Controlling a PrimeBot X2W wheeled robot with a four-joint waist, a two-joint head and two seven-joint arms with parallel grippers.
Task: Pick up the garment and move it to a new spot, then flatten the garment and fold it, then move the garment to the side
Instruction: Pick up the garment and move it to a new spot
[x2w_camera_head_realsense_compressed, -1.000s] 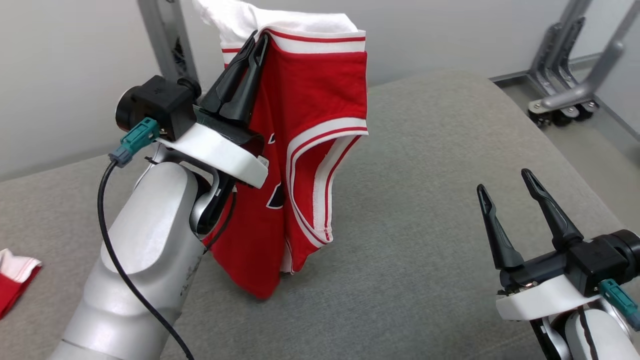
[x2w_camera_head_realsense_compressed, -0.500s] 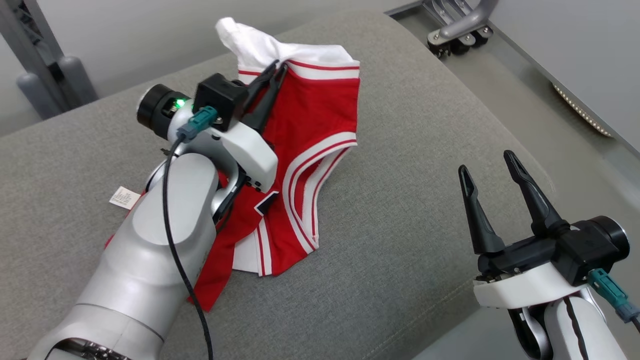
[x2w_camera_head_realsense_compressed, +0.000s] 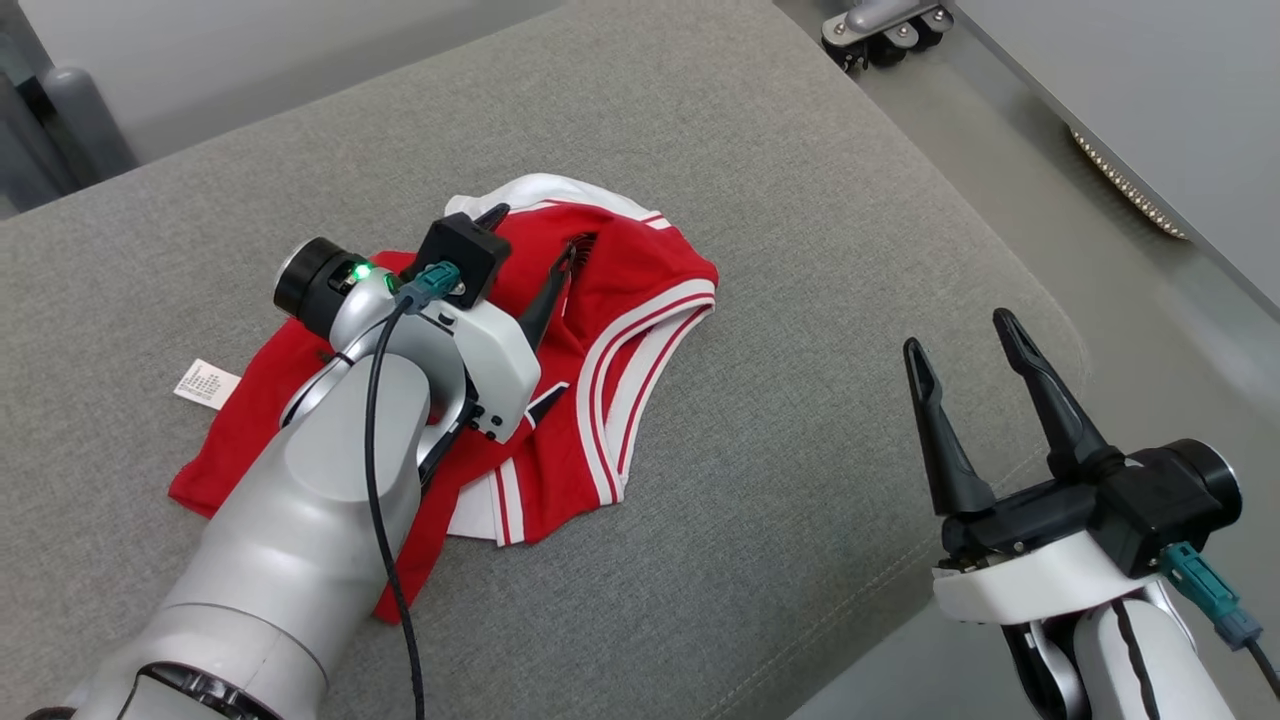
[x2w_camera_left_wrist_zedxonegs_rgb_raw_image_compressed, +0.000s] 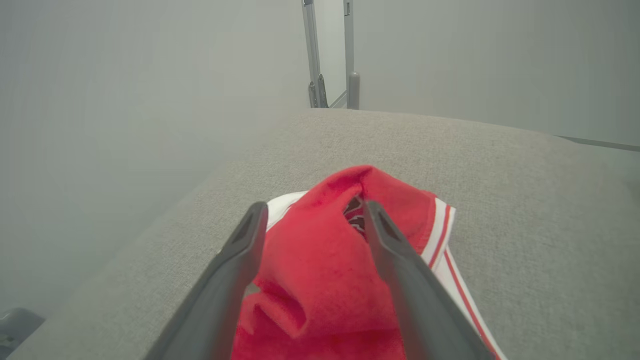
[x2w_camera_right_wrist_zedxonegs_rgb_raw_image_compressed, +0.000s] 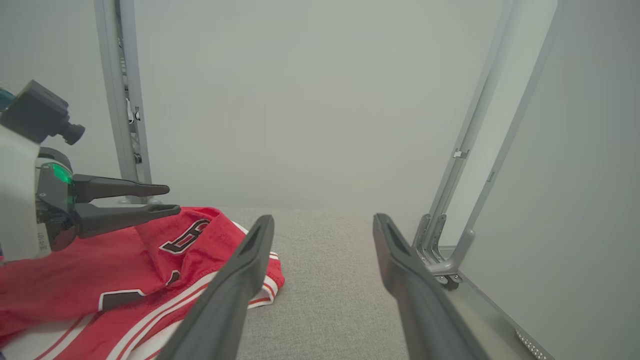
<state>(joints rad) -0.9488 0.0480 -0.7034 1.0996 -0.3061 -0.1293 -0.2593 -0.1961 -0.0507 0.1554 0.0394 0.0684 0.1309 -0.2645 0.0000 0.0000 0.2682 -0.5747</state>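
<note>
The garment (x2w_camera_head_realsense_compressed: 640, 290) is a red jersey with white and red striped trim, lying crumpled on the grey cushion (x2w_camera_head_realsense_compressed: 800, 200). My left gripper (x2w_camera_head_realsense_compressed: 533, 232) hovers low over its upper part, open, with the fabric bunched beneath and between the fingers. The left wrist view has the red cloth (x2w_camera_left_wrist_zedxonegs_rgb_raw_image_compressed: 320, 270) humped up between the spread fingers of that gripper (x2w_camera_left_wrist_zedxonegs_rgb_raw_image_compressed: 315, 205). My right gripper (x2w_camera_head_realsense_compressed: 958, 332) stands open and empty over the cushion's right side, clear of the garment. From the right wrist view, the garment (x2w_camera_right_wrist_zedxonegs_rgb_raw_image_compressed: 100, 280) lies left of my right gripper (x2w_camera_right_wrist_zedxonegs_rgb_raw_image_compressed: 324, 217), under the left gripper (x2w_camera_right_wrist_zedxonegs_rgb_raw_image_compressed: 172, 199).
A white label (x2w_camera_head_realsense_compressed: 205, 384) sticks out from the garment's left edge. The cushion's rounded right edge (x2w_camera_head_realsense_compressed: 1040, 330) drops to the floor. A metal frame on casters (x2w_camera_head_realsense_compressed: 870, 20) stands at the far right, and grey posts (x2w_camera_head_realsense_compressed: 85, 120) at the far left.
The head camera has tilted down. The garment, held up hanging in my shut left gripper, has come down onto the cushion. The left gripper has opened and let it go. The right gripper stays open.
</note>
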